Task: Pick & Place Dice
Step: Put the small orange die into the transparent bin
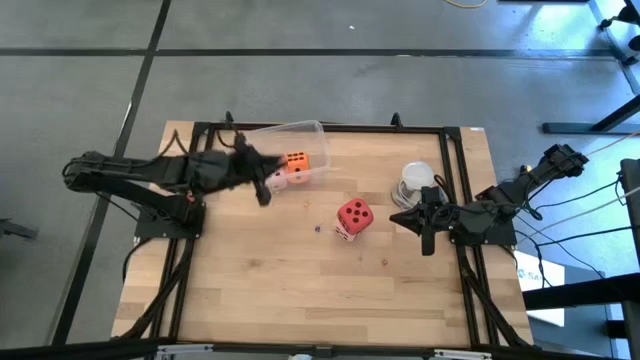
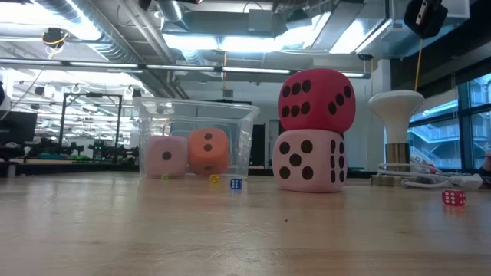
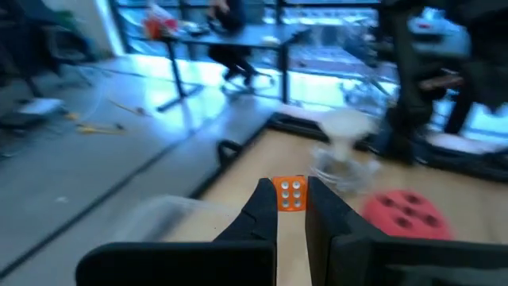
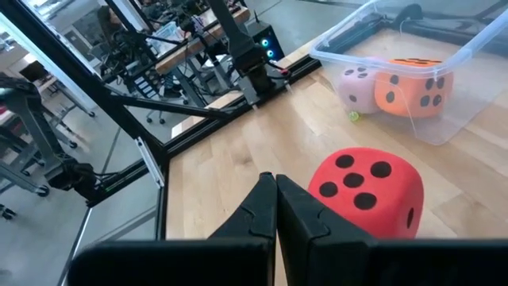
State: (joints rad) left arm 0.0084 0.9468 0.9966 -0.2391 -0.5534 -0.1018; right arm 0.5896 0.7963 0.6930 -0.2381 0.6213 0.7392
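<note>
Red die (image 1: pixel 353 213) stacked on pale pink die (image 2: pixel 310 161), mid-bench (image 1: pixel 260 290). Orange die (image 1: pixel 297 162) and pink die (image 2: pixel 166 156) inside clear tub (image 1: pixel 300 135), far-left side. Left claw (image 1: pixel 264 190) beside tub, fingers slightly parted, grasping nothing. Right claw (image 1: pixel 428 243) near right edge, clenched, empty.

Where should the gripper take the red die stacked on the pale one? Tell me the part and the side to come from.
Grip the red die across two opposite side faces, coming straight down from above. It sits atop the pale pink die, so its top and sides are free. The right gripper is nearest; a sideways push would probably topple the stack.
</note>
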